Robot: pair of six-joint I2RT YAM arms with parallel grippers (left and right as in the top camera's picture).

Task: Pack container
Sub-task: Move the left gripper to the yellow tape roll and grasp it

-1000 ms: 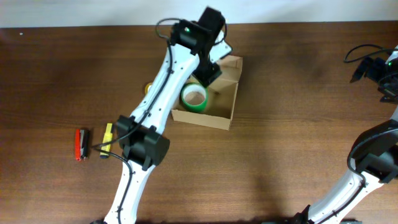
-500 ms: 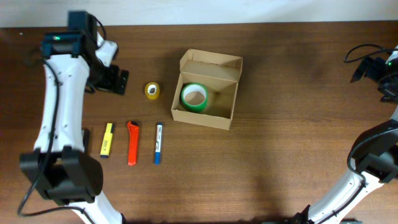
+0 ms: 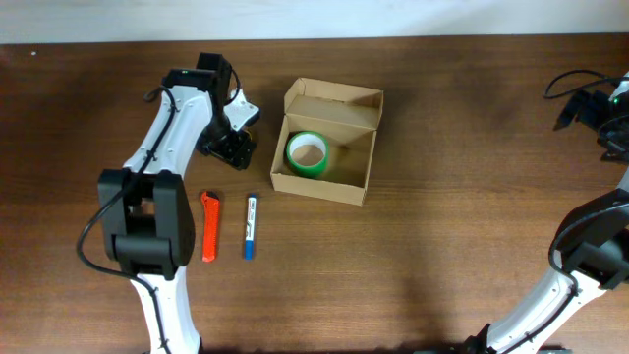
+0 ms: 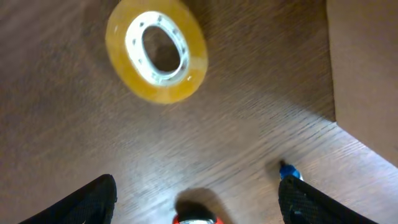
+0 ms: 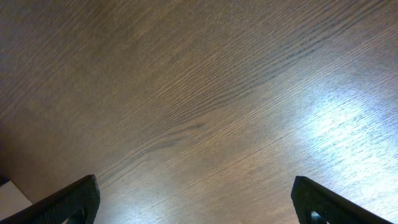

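Observation:
The container [image 3: 366,162] is an open tan cardboard box with its flap lid standing at the back. A green tape roll [image 3: 307,152] lies inside it. Its outer wall shows in the left wrist view [image 4: 364,62]. A yellow tape roll [image 4: 157,50] lies on the table left of the box. My left gripper [image 3: 234,147] is open and empty just above it. In the left wrist view the roll lies ahead of the spread fingers [image 4: 196,185]. My right gripper [image 3: 601,106] is open and empty at the far right, with only bare wood between its fingers [image 5: 194,183].
A red tool [image 3: 208,226] and a blue marker [image 3: 250,226] lie side by side in front of the left gripper. Their tips show in the left wrist view, red [image 4: 196,219] and blue [image 4: 289,169]. The table's far edge runs along the top.
My left arm swung from over the box out to the far left, then back to the yellow tape roll. The yellow highlighter is now hidden under the arm. The right arm has not moved.

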